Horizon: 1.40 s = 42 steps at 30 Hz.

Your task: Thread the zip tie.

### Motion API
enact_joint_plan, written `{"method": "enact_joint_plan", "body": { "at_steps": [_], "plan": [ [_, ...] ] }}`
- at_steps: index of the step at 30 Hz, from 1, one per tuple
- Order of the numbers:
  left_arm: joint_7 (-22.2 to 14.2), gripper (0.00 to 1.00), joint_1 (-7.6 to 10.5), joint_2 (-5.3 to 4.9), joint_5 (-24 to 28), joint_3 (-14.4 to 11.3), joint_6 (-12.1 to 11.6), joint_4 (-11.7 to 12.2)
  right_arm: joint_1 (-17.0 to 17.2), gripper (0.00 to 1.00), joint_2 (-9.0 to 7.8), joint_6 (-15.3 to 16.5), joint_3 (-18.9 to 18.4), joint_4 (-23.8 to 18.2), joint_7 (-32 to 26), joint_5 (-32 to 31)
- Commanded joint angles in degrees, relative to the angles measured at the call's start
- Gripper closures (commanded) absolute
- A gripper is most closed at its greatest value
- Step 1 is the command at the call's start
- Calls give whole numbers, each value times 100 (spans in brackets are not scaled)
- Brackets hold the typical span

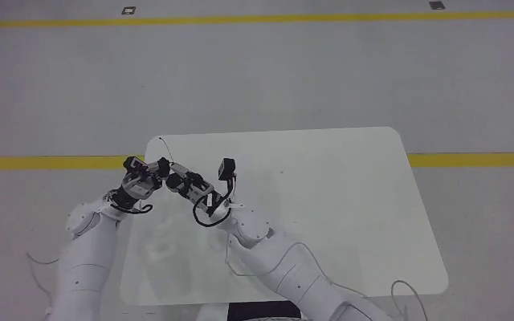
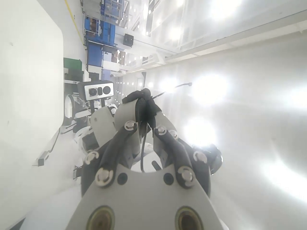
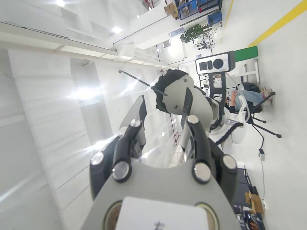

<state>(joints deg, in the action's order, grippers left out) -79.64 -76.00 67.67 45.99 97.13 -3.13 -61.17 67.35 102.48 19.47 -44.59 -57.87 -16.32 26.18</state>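
A thin black zip tie [image 2: 176,87] sticks out from my left gripper [image 2: 145,101], whose black-wrapped fingertips are shut on it. Its small head is at the free end, and a strand runs back between the fingers [image 2: 128,111]. From above, the zip tie [image 1: 163,148] points away from the left gripper [image 1: 161,168] over the table's far left corner. My right gripper [image 1: 172,180] sits close against the left one. In the right wrist view it [image 3: 164,104] stands open. The zip tie [image 3: 136,80] and the left gripper's tips lie just beyond its fingers [image 3: 139,111].
Both grippers hover over the far left corner of the white table [image 1: 337,209], close to its edge. The tabletop stretches bare to the right and toward the front. A yellow floor line [image 1: 458,160] runs behind the table.
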Motion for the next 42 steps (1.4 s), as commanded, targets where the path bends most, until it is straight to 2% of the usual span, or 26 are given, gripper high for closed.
{"method": "enact_joint_plan", "body": {
  "at_steps": [1, 10, 16, 23, 29, 38, 42],
  "plan": [
    [-1, 100, 0, 0, -1, 0, 0, 0, -12, 71, 2, 1, 20, 4, 40, 8],
    [-1, 100, 0, 0, -1, 0, 0, 0, -21, 76, 3, 1, 38, -9, 200, -6],
    [-1, 100, 0, 0, -1, 0, 0, 0, 18, 74, -11, 1, 7, -50, 198, -19],
    [-1, 100, 0, 0, -1, 0, 0, 0, 7, 79, -4, 1, -16, -31, 247, -37],
    [-1, 100, 0, 0, -1, 0, 0, 0, -22, 77, 10, 1, -12, 15, 306, -33],
    [-1, 100, 0, 0, -1, 0, 0, 0, -117, 87, 48, 1, 33, 96, 409, 23],
    [-1, 100, 0, 0, -1, 0, 0, 0, -131, 87, 55, 1, 44, 109, 436, 38]
  ]
}}
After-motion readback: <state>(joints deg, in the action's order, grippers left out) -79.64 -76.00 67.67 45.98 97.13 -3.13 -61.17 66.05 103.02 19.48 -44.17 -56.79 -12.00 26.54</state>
